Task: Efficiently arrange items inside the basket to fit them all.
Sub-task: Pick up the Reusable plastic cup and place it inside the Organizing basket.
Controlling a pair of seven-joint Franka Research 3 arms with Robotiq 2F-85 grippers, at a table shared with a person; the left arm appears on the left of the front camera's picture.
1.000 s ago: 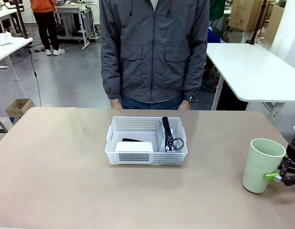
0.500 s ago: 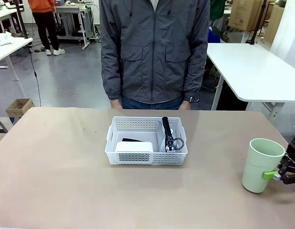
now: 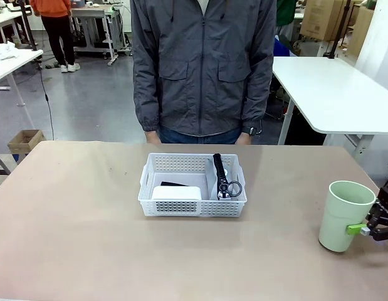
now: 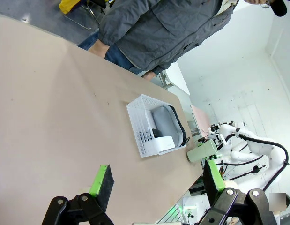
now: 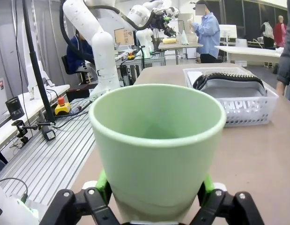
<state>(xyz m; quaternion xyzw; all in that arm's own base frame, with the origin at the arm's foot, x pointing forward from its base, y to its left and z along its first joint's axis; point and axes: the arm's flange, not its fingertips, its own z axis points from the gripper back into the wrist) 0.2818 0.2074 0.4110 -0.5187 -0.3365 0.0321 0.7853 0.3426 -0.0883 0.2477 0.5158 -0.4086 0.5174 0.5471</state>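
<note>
cup (image 3: 345, 215) upright near the tabletop's right edge, our right gripper (image 5: 154, 194) clamped low on it for the carry | basket (image 3: 192, 185) mid-table holds pouch (image 4: 164, 122), box (image 3: 176, 192), stapler (image 3: 173, 184) | left gripper (image 4: 156, 180) spread wide, idle

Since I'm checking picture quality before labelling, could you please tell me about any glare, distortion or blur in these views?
Front view: even, soft light, sharp on the basket, faint sheen on the table. Left wrist view: rolled sideways, bright washed-out wall at right. Right wrist view: wide-angle makes the cup loom large; background arms slightly soft.
</note>
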